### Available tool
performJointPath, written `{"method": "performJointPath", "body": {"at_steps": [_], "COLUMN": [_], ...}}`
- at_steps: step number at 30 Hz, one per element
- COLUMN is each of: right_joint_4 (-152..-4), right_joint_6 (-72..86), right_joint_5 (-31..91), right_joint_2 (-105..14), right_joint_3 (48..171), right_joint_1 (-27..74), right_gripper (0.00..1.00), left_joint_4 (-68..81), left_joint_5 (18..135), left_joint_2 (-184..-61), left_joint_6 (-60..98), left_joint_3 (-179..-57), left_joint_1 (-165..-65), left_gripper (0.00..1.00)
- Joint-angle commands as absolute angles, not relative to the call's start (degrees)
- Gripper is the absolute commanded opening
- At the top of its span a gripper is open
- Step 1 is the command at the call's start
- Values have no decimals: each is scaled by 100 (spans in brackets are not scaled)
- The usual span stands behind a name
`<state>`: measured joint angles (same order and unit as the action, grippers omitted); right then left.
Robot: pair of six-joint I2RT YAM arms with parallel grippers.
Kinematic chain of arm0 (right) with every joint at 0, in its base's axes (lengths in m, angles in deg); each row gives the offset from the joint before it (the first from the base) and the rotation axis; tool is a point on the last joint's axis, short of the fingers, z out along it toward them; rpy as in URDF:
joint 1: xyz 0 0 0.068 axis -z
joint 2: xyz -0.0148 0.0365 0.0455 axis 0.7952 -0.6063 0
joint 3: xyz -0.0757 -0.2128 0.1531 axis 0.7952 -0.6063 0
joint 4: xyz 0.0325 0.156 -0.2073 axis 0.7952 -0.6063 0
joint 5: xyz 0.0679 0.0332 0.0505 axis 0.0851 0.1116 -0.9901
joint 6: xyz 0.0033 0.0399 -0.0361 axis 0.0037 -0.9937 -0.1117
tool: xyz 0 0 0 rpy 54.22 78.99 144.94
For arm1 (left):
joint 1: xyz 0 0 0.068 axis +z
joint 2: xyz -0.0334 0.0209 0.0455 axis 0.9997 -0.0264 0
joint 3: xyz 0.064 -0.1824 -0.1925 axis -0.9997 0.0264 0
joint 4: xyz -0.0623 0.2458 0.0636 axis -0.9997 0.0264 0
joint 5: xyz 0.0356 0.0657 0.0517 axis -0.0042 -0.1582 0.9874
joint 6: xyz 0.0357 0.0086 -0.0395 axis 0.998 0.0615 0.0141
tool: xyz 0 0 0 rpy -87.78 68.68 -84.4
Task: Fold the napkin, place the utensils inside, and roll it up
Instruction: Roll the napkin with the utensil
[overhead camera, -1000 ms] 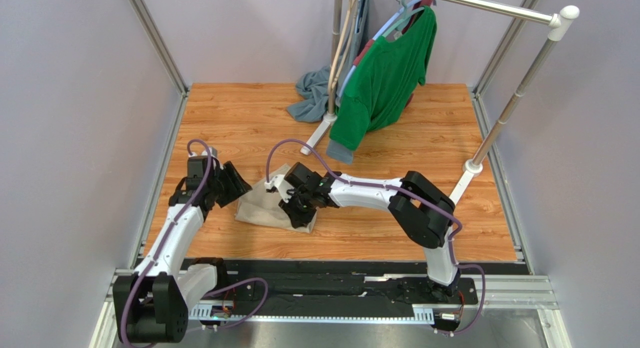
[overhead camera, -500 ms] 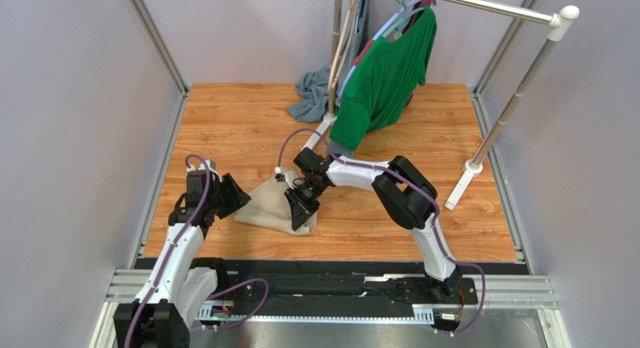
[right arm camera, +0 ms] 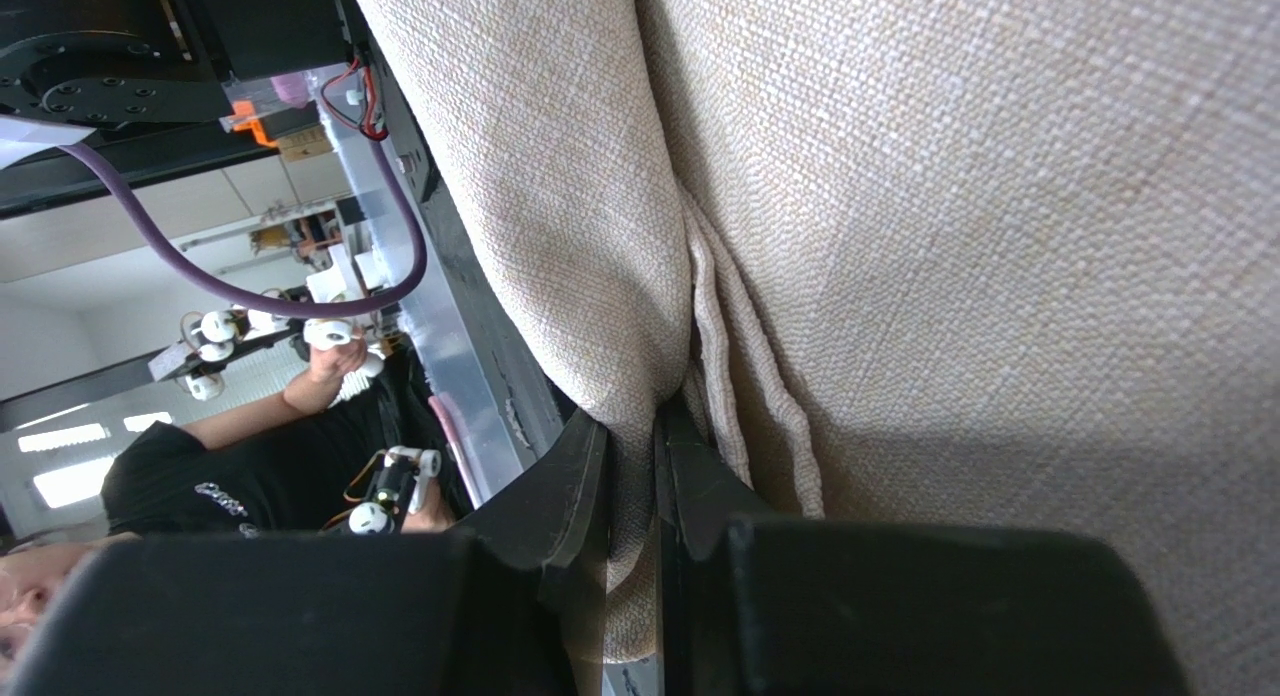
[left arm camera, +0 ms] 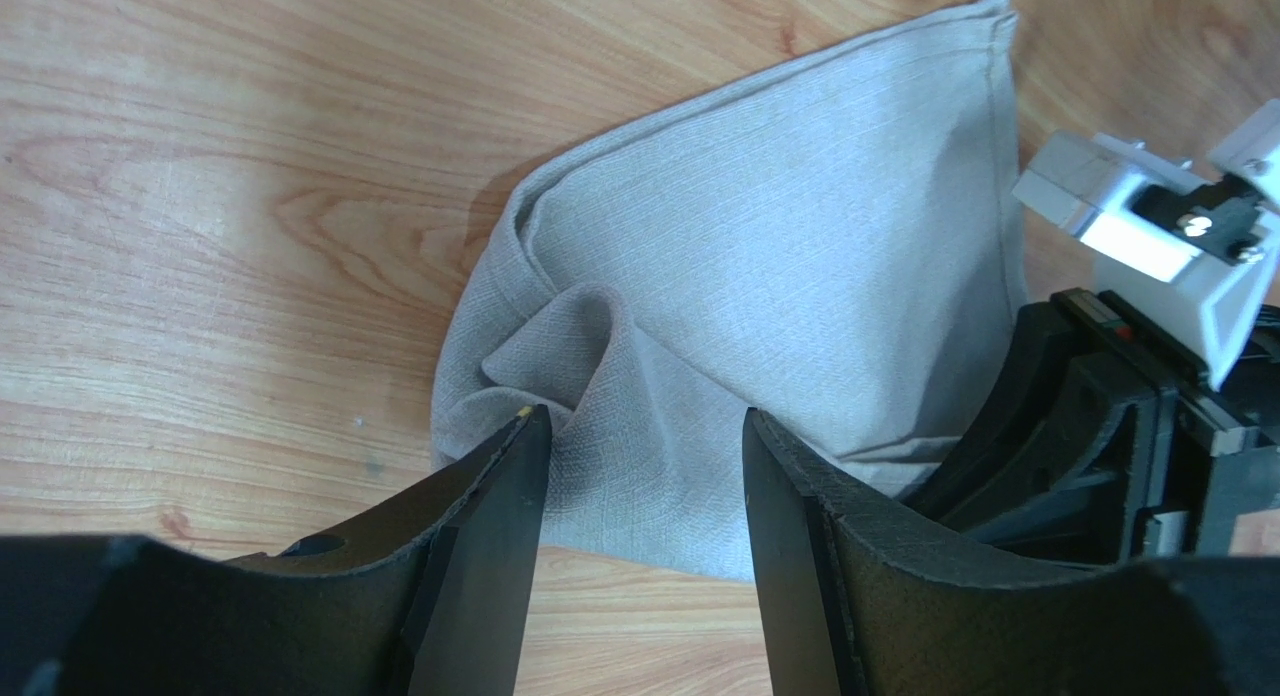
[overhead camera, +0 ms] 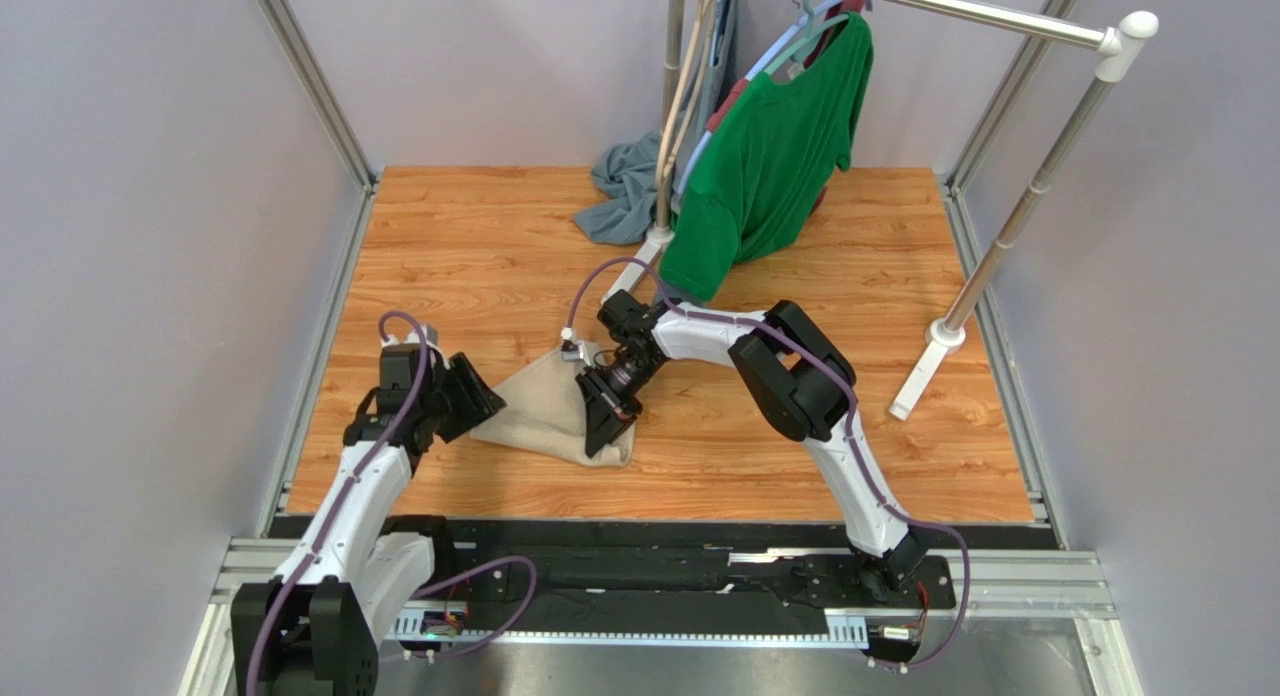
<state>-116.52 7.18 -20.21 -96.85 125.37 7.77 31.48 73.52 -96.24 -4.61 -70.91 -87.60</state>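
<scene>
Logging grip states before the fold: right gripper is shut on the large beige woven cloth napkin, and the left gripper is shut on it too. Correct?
Half right. The left gripper is open, not shut: the left wrist view shows its jaws standing apart over the large beige woven cloth napkin. The right gripper is shut on the napkin, as stated.

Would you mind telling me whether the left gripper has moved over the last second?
Yes: the left gripper has shifted toward the near edge of the table, jaws open.
</scene>
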Motion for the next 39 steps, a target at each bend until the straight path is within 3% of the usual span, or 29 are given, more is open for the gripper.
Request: {"method": "performJointPath", "body": {"at_steps": [1,7,10,13,16,18,22,25,30,39], "right_joint_4": [-11821,-11848,-11830,-11848,-11865,-11857,-11839,-11813,-11454,-11118], "right_joint_6": [746,746,720,728,755,772,816,860,983,1528], "right_joint_5": [-1327,-1301,-1319,-1319,-1319,-1319,-1179,-977,-81,1177], "right_joint_2": [-10062,-10044,-10036,-9983,-9843,-9642,-9176,-8790,-8059,-6934], "right_joint_3": [12613,12630,12648,12674,12674,12674,12657,12613,12359,11559], "right_joint_1": [864,864,864,865,864,856,803,724,461,-365], "right_gripper": [0,0,0,0,5,11,37,45,50,52], "left_joint_4": [2751,2926,3005,3111,3163,3163,3190,3208,3199,3225], "left_joint_5": [7426,7882,7980,8076,8051,8024,7945,7919,7927,7866], "left_joint_2": [-9910,-10358,-10595,-10894,-11193,-11456,-11861,-12002,-12081,-12258], "left_joint_6": [-390,-294,-329,-329,-338,-311,-267,-267,-258,-215], "left_joint_3": [-7005,-7232,-7294,-7426,-7532,-7628,-7795,-7848,-7874,-7954], "left_joint_1": [-8744,-8744,-8744,-8735,-8743,-8744,-8735,-8735,-8735,-8735], "left_gripper": [58,51,37,9,0,0,0,0,0,0]}}
